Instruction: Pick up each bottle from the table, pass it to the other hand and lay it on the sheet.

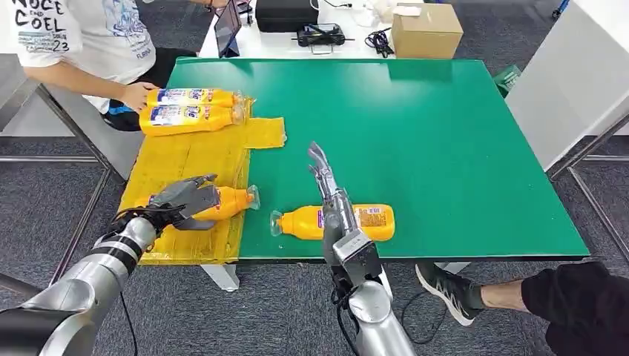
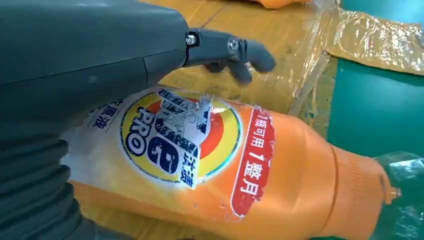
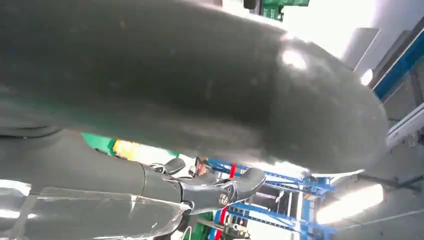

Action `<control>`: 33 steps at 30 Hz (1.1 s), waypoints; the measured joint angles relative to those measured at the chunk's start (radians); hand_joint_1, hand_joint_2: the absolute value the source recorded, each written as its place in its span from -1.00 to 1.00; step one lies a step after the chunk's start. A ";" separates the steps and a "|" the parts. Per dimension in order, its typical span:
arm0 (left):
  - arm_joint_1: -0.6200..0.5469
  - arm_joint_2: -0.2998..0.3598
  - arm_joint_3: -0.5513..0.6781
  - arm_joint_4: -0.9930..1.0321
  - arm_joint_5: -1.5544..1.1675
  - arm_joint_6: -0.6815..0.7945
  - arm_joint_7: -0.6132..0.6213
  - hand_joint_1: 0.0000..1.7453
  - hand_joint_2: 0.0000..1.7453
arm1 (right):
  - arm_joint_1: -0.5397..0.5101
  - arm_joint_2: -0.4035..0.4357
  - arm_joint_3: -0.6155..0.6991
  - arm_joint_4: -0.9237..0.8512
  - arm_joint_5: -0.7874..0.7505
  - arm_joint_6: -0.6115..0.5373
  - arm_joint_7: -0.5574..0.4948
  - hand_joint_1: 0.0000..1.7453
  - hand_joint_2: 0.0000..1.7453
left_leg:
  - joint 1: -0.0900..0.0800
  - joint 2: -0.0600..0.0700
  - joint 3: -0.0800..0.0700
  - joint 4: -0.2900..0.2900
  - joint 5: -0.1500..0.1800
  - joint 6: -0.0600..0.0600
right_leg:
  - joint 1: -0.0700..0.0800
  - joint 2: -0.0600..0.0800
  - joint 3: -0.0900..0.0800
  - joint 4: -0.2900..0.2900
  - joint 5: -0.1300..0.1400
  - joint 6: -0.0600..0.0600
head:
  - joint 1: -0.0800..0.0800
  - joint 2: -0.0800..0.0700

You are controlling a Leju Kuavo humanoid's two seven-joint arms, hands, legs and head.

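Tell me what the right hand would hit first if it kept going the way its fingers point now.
Probably nothing nearby. The right hand is raised above the green table with fingers straight, aimed up and away from the robot. The orange bottle lies behind it, under the forearm. Depth is hard to judge from the head view.

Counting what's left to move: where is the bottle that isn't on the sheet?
In the head view, the bottle lies on its side on the green table near its front edge, right of the yellow sheet, partly behind the right robot hand.
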 measured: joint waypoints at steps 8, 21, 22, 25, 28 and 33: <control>0.003 0.000 0.010 0.002 0.074 -0.065 -0.061 -1.00 -1.00 | -0.011 0.000 0.006 0.023 -0.001 0.000 0.005 -1.00 -1.00 | 0.000 0.000 0.001 0.000 0.000 0.000 | 0.000 0.000 0.001 0.000 0.000 0.000 | 0.000 0.000; 0.133 -0.102 0.160 -0.214 0.172 0.468 -0.047 -1.00 -1.00 | -0.013 0.008 0.013 0.051 0.020 -0.034 0.032 -1.00 -1.00 | 0.000 0.000 0.002 0.000 0.000 0.000 | 0.000 0.000 0.001 0.000 0.000 0.000 | 0.000 0.000; 0.158 -0.121 0.195 -0.281 0.139 0.526 -0.029 -1.00 -1.00 | -0.012 0.008 0.017 0.049 0.026 -0.038 0.036 -1.00 -1.00 | -0.001 0.001 0.001 0.000 0.000 0.000 | 0.000 0.000 0.001 0.000 0.000 0.000 | 0.000 0.000; 0.201 -0.156 0.270 -0.483 0.073 0.573 0.008 -1.00 -1.00 | -0.010 0.008 0.031 0.040 0.031 -0.045 0.049 -1.00 -1.00 | -0.001 0.002 0.002 0.000 -0.001 0.000 | 0.000 0.002 0.000 -0.001 0.000 0.000 | 0.000 0.000; 0.235 -0.176 0.322 -0.589 0.050 0.600 -0.006 -1.00 -1.00 | -0.010 0.007 0.037 0.035 0.034 -0.048 0.050 -1.00 -1.00 | 0.000 0.002 0.001 0.000 -0.001 0.000 | 0.000 0.002 -0.001 -0.001 0.000 0.000 | 0.000 0.000; 0.268 -0.206 0.399 -0.723 0.183 0.733 -0.091 -1.00 1.00 | -0.010 -0.012 0.056 0.034 0.216 -0.129 0.174 -1.00 1.00 | 0.001 0.003 0.001 0.000 -0.001 -0.001 | 0.000 0.002 0.000 -0.001 0.000 0.000 | 0.000 0.000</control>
